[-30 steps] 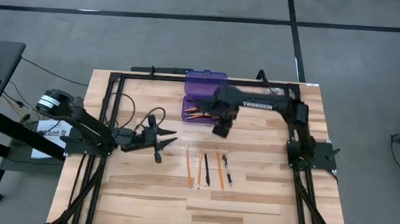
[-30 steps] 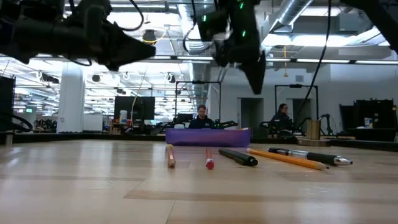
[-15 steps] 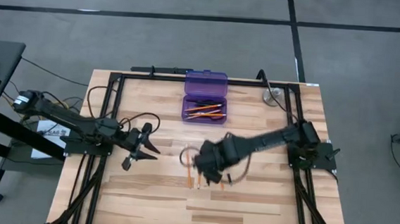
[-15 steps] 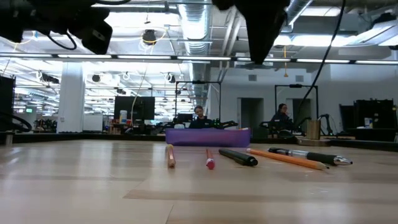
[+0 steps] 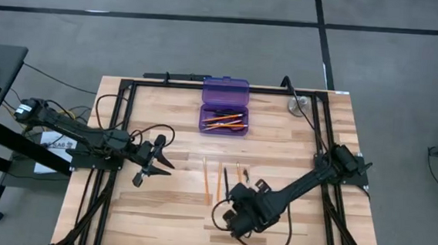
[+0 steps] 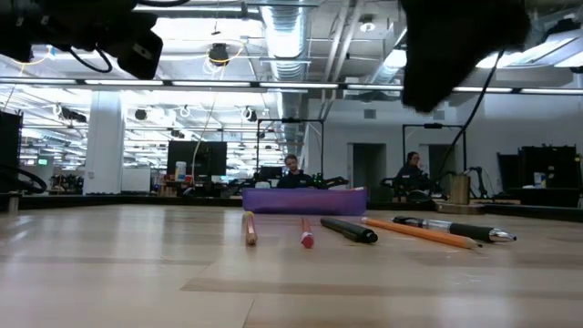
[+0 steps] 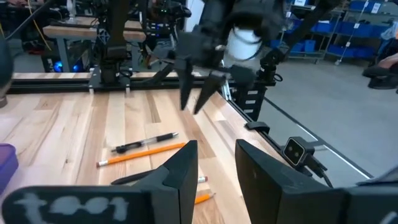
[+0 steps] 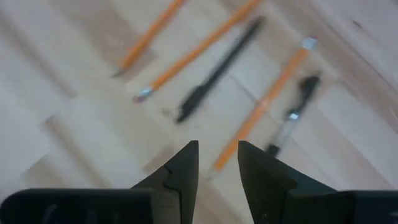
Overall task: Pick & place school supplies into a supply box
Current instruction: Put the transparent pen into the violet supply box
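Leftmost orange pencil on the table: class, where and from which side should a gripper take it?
Grip the leftmost orange pencil at mid-shaft, coming straight down from above, fingers closing across its width. It lies flat on the table, with a gap to the next pencil. The right gripper, open, hovers near the row; the left gripper waits at the left.

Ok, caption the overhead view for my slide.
Right end effector hovers near loose pencils; purple box sits open.
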Controlling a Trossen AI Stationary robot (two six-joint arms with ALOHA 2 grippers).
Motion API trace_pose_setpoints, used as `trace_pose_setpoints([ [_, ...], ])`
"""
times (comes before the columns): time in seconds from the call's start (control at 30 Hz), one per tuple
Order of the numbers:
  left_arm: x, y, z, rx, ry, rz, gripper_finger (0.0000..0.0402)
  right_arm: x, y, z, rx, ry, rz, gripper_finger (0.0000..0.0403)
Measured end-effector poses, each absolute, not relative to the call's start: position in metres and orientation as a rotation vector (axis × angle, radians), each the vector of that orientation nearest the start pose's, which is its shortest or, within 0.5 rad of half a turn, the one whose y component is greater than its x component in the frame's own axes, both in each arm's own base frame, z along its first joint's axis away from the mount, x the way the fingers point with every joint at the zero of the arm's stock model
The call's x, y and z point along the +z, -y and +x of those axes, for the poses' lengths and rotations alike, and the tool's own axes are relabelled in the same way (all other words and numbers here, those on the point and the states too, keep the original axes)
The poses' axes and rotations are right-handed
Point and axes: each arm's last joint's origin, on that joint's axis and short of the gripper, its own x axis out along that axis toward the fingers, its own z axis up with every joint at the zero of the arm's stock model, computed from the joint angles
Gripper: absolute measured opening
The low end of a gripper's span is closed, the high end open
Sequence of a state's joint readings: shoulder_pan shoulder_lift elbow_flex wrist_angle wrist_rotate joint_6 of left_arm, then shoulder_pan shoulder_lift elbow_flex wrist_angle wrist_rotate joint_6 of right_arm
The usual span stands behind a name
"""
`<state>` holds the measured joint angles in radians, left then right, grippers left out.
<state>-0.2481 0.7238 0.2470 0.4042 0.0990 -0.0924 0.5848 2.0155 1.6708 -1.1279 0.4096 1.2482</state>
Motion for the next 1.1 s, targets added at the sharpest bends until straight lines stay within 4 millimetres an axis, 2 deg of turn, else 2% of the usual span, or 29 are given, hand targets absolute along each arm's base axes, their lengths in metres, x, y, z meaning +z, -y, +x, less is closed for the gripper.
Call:
trace_pose_setpoints([
  [0.13, 0.212, 0.043, 0.158, -0.343, -0.094, -0.085, 0.0096, 0.202, -0.198, 0.329, -0.755, -1.114, 0.415, 0.0106],
  [0.27, 0.212, 0.043, 0.158, -0.342, -0.093, -0.085, 0.0096, 0.187, -0.170, 0.333, -0.855, -1.210, 0.501, 0.0106],
  [0.57, 0.211, 0.043, 0.158, -0.341, -0.103, -0.108, 0.0096, 0.182, -0.110, 0.352, -0.704, -1.490, 0.538, 0.0106],
  [0.67, 0.211, 0.043, 0.158, -0.341, -0.107, -0.112, 0.0096, 0.182, -0.097, 0.355, -0.656, -1.519, 0.514, 0.0106],
  [0.77, 0.211, 0.043, 0.158, -0.340, -0.108, -0.119, 0.0096, 0.183, -0.092, 0.356, -0.622, -1.535, 0.482, 0.0106],
  [0.93, 0.211, 0.043, 0.158, -0.340, -0.107, -0.127, 0.0096, 0.205, -0.088, 0.342, -0.607, -1.550, 0.422, 0.0106],
  [1.1, 0.212, 0.043, 0.158, -0.341, -0.095, -0.132, 0.0096, 0.234, -0.079, 0.299, -0.691, -1.448, 0.465, 0.0106],
])
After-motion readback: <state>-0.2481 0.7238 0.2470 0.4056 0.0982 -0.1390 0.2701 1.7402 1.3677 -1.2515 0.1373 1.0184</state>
